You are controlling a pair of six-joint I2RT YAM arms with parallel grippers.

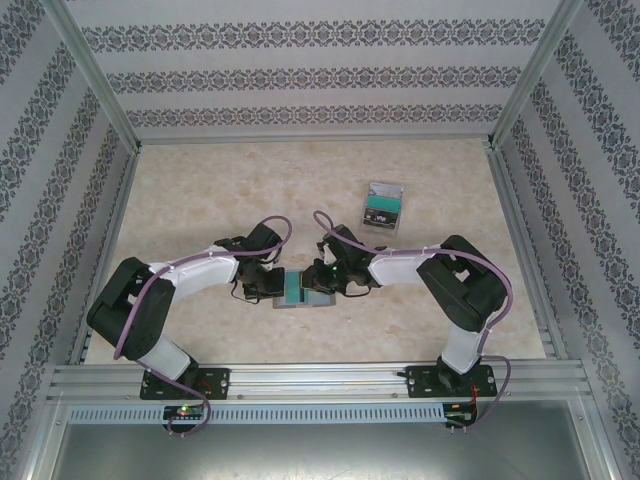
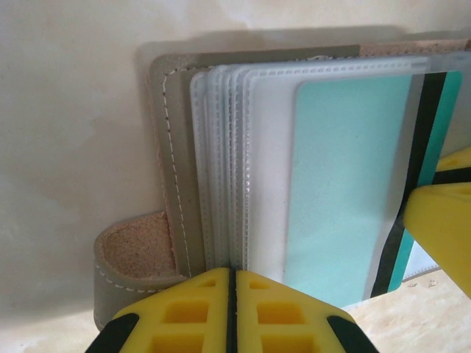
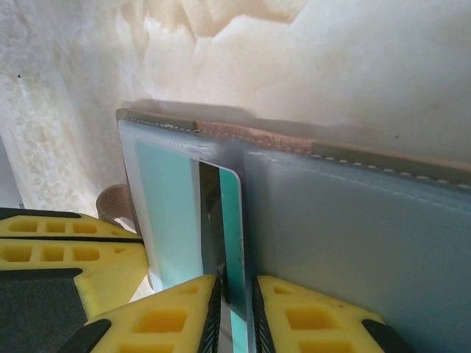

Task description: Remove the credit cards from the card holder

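Straddling smooth teal card: right hand.

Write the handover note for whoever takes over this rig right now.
Left gripper: shut on the near edge of the card holder at its sleeve pages, holding it down.
Right gripper: open around the edge of the teal card, which sits mostly inside its clear sleeve.
The holder lies open between the two arms. The clear plastic case lies apart, farther back on the right.
Done: holder open.
Left: draw this card out, set it down, then check the other sleeves. I cannot tell whether they hold cards.
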